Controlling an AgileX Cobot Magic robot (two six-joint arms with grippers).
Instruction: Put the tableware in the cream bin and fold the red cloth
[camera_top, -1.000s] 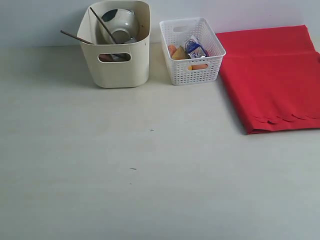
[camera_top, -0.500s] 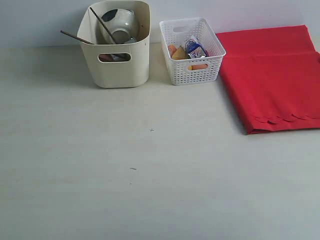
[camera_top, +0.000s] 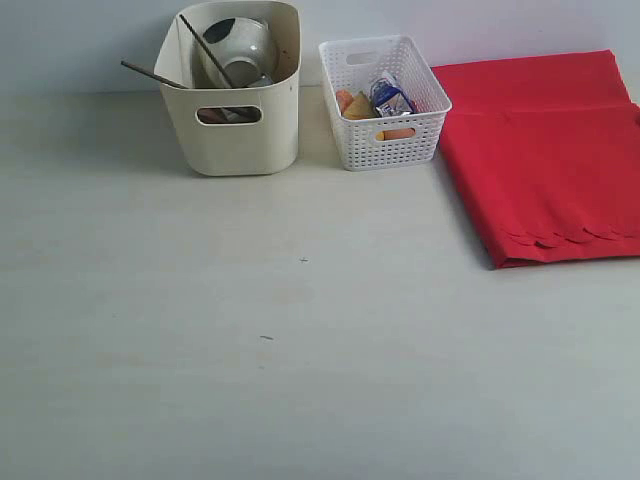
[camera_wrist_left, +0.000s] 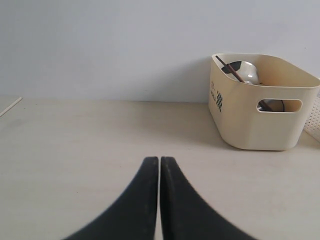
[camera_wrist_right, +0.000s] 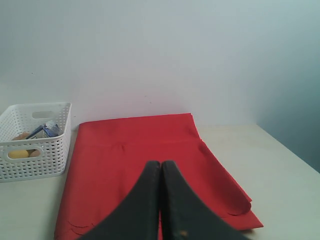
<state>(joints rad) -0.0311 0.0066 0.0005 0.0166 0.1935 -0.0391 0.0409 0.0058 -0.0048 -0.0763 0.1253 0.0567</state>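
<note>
Cream bin (camera_top: 232, 140): at 11 o'clock on the table (camera_top: 300, 350), upright, one oval handle cut-out facing 6 o'clock.
Tableware: all that shows of it is inside the bin. A pale bowl (camera_top: 245, 45) lies tilted at the far end. A dark stick (camera_top: 205, 48) leans on the rim with its upper end towards 11 o'clock. A brown stick (camera_top: 150, 73) juts over the left rim towards 10 o'clock. Which of them is a chopstick or the spoon handle I cannot tell.
Red cloth (camera_top: 550, 160): at 2 o'clock, lying flat and folded over. Its scalloped edge is on top along the near side, running 3 to 9 o'clock, and the left edge runs 11 to 5 o'clock. The right part is cut off by the frame, so the long axis is unclear.
White lattice basket (camera_top: 385, 140): at 12 o'clock, between bin and cloth, just beside the cloth.
Writing: black print on one bin wall (camera_wrist_left: 217, 95), too small to read. The blue-white carton (camera_top: 390, 97) in the basket has illegible print.
Left gripper (camera_wrist_left: 159, 160): fingers pressed together, nothing held.
Right gripper (camera_wrist_right: 160, 164): fingers pressed together, empty, seen in front of the cloth.
</note>
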